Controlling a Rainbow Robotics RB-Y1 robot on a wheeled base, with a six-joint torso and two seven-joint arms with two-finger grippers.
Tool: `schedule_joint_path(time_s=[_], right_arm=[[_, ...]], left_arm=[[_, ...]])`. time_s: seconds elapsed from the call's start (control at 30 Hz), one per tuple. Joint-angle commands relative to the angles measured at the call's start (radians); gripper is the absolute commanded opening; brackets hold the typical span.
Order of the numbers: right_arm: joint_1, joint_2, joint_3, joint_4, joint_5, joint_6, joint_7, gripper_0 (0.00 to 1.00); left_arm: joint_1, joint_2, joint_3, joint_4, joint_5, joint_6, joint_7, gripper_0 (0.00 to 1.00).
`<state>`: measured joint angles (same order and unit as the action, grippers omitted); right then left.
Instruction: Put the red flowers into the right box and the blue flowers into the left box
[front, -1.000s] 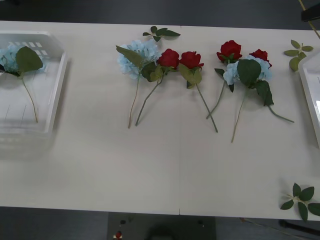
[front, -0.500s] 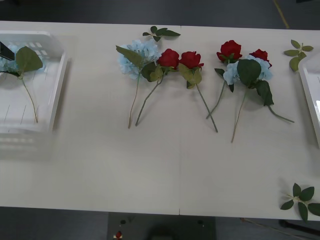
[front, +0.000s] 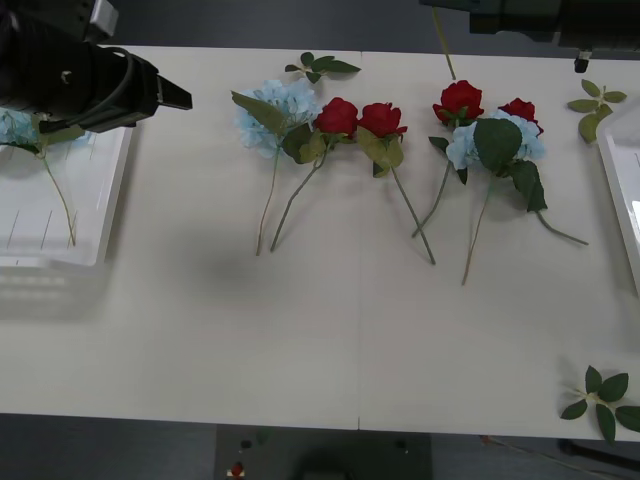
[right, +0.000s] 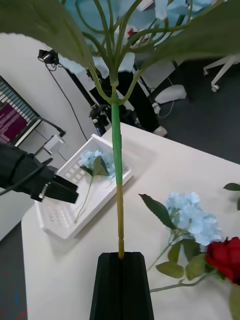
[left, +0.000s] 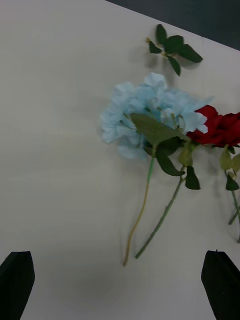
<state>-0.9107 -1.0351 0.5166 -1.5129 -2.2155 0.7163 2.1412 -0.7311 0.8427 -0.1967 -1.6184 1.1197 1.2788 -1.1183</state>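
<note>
Holding a blue flower (right: 118, 165) by its stem, the right gripper (right: 121, 260) has its black fingers clamped tight partway up the stem, the head and leaves standing up above it, well away from the left box (front: 110, 200) and high over the table. One blue flower (right: 97, 160) already lies inside that box. The left gripper (left: 119, 272) hovers just beyond the box's rim on the side facing the flowers, fingers spread wide and grasping nothing, looking down on another blue flower (left: 145, 110) that lies on the table between the box and the red flowers (front: 338, 115). As I read it, my job now is to carry the held bloom across to the box. I would keep it high enough that the dangling stem clears the flowers on the table, and mind the left arm, which sits close to the box. I would lower the flower until it lies along the box floor beside the one already there, then let go; dropping it from height risks it tipping over the rim.
</note>
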Motion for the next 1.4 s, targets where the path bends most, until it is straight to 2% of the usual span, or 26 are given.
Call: schedule_joint_path(time_s=[0.03,0.27,0.4,0.63,0.83,1.0,1.2,1.4], right_arm=[[-0.014,0.049,0.01,-0.056,-0.007,-0.058,-0.083,0.0],[-0.039,0.113,0.063,-0.066,-0.015,-0.121,-0.11,0.0],[-0.066,0.15,0.114,-0.072,-0.015,-0.201,-0.119,0.0],[-0.1,0.19,0.163,-0.073,-0.015,-0.248,-0.13,0.0],[-0.114,0.231,0.203,-0.073,-0.013,-0.298,-0.135,0.0],[-0.139,0.254,0.255,-0.072,-0.023,-0.362,-0.144,0.0],[-0.152,0.283,0.292,-0.073,-0.023,-0.408,-0.15,0.0],[-0.169,0.303,0.33,-0.073,-0.023,-0.456,-0.156,0.0]], left_arm=[[-0.05,-0.004,-0.018,-0.008,0.078,-0.067,-0.149,0.97],[-0.048,-0.01,-0.018,-0.003,0.275,-0.084,-0.321,0.97],[-0.048,-0.01,-0.018,-0.003,0.313,-0.087,-0.43,0.97],[-0.04,-0.028,-0.018,0.015,0.433,-0.138,-0.604,0.97],[-0.031,-0.108,-0.017,0.16,0.689,-0.153,-0.948,0.97],[-0.028,-0.183,-0.007,0.272,0.822,-0.128,-1.174,0.97],[0.021,-0.307,0.12,0.288,0.848,-0.042,-1.239,0.97],[0.058,-0.346,0.207,0.288,0.89,-0.027,-1.239,0.97]])
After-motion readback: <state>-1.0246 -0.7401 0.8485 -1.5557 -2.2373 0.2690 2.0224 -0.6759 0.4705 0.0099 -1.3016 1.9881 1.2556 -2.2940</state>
